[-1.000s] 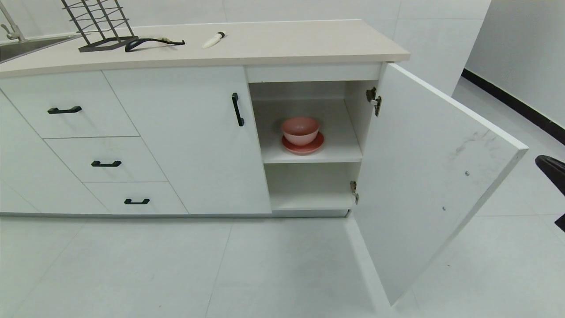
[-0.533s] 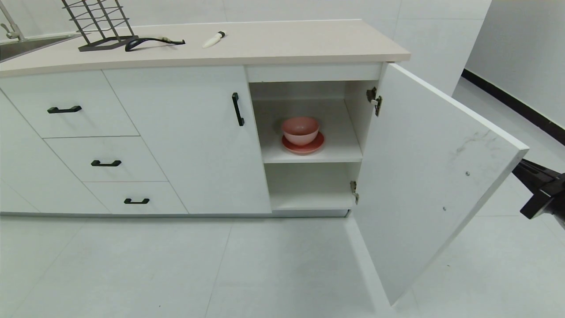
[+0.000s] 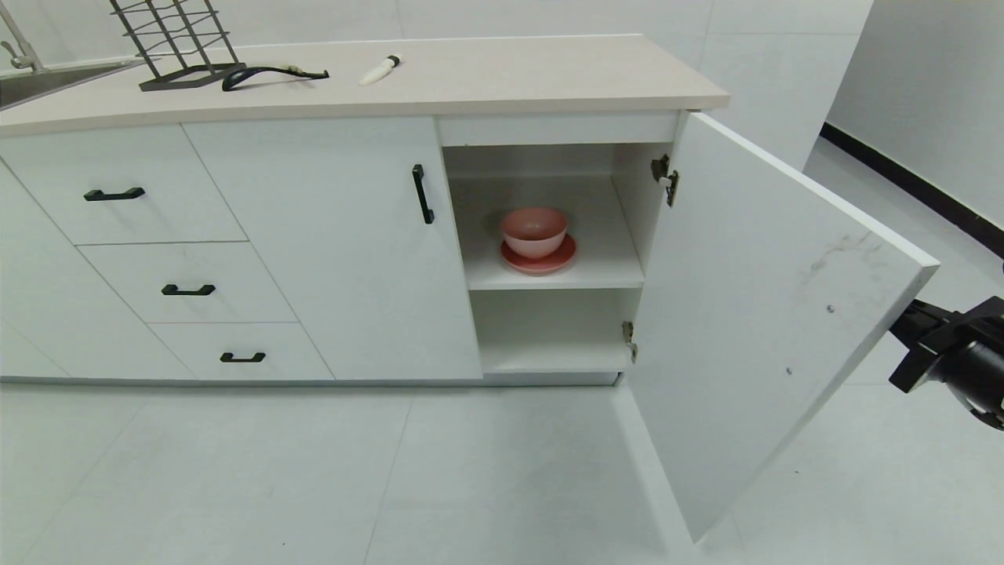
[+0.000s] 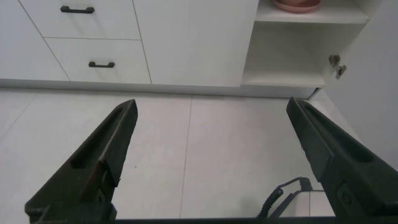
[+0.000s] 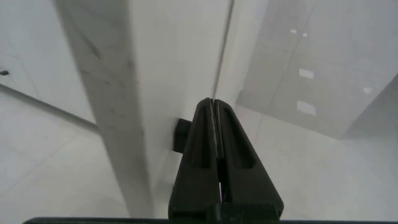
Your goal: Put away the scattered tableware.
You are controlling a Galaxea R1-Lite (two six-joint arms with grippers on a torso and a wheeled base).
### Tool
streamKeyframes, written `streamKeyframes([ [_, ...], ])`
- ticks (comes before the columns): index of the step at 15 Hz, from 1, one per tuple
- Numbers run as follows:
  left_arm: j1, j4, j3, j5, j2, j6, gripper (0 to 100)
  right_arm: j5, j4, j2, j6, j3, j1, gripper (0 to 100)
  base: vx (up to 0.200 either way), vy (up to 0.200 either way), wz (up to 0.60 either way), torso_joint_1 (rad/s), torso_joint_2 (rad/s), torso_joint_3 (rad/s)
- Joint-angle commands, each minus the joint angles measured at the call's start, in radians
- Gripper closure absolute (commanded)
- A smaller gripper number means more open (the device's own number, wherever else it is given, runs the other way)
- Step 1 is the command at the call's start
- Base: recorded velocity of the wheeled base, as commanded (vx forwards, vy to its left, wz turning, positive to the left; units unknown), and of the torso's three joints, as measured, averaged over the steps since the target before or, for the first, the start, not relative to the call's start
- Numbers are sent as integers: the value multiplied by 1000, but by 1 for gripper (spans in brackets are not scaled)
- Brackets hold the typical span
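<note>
**A:** In the head view, where does our tableware sit?

**B:** The pink bowl [image 3: 534, 230] rests on the red plate [image 3: 540, 259], on the upper shelf [image 3: 604, 275] of the cupboard. Its door [image 3: 753, 314] is swung wide to the right. We take that pair as stowed. Far off to the left on the surface [image 3: 510, 74], a black utensil [image 3: 271, 75] and a white utensil [image 3: 380, 71] lie near a wire rack [image 3: 176, 39]. We reckon those may yet need a home.

**A:** And our right pincer [image 3: 916, 345]?

**B:** It hangs just beyond the door's free edge, on the outer side.

**A:** What about the left wrist view?

**B:** Our left pincer [image 4: 211, 115] is spread wide with nothing in it. It sits high over the floor [image 4: 186, 143], facing the drawers [image 4: 87, 25] and the open cupboard. We think it is parked there to stay out of the door's swing.

**A:** And the right wrist view?

**B:** There our fingers are pressed together and grip nothing. The tip is close to the door's edge, with the black handle [image 5: 181, 135] just beside it. We judge that a closed tip makes a firm, blunt pusher for swinging the door shut, but it could slip off that narrow edge.
</note>
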Motion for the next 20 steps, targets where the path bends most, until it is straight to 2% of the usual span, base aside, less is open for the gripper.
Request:
streamKeyframes([
  [1,0,0,0,0,0,0,0,0,5,24,0,-2,50,100,0,0,0,0,0,0],
  [9,0,0,2,2,0,0,0,0,5,30,0,-4,190,100,0,0,0,0,0,0],
  [12,0,0,0,0,0,0,0,-1,3,41,0,-17,211,100,0,0,0,0,0,0],
  [20,-1,0,0,0,0,0,0,-1,3,168,2,-198,349,100,0,0,0,0,0,0],
])
